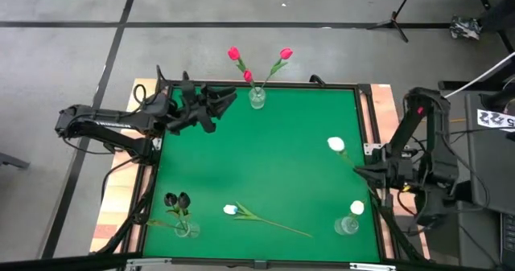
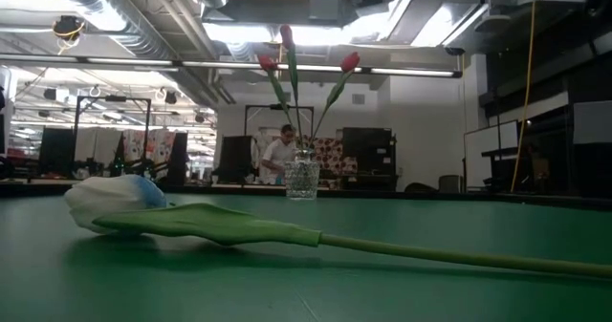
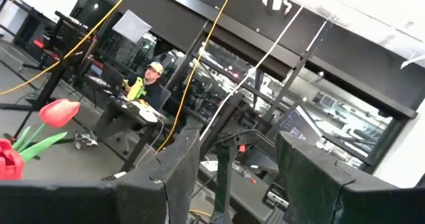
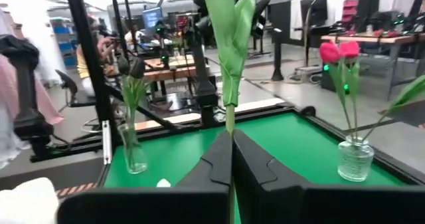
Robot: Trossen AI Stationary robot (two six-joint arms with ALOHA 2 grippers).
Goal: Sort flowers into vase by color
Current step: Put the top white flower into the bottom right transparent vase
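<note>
Starting on the left: the left gripper [image 1: 216, 104] hangs over the far left part of the table, jaws apart with nothing between them, waiting just beside the far vase [image 1: 257, 99]. At the near left, the near-left vase [image 1: 184, 228] has two black tulips [image 1: 177, 200] in it. The far vase at the far edge carries three pink tulips [image 1: 248, 75], so both those colours look sorted.

Moving to the middle, a loose white tulip [image 1: 230, 210] lies flat on the table [image 1: 265, 158] near the near edge, its stem trailing off to the right. It fills the low view and hasn't been picked up yet.

Now the action, over on the right: the right gripper [image 1: 360, 171] has its jaws clamped on the stem of the held white tulip [image 1: 335, 145], whose head points in toward the table's middle. Just nearward sits the near-right vase [image 1: 348, 224] with one white head already in it. By my read, this is the carry step for a white flower. The next move calls for tipping the stem's end downward and lining it up over that narrow vase mouth before letting go.

What's hard to make out: from above, the right jaws are small against the dark arm, so the grip reads best in the right wrist view, where the stem [image 4: 229, 84] passes up between the closed fingers and its head doesn't show clearly. The low view shows neither arm and neither near vase.
</note>
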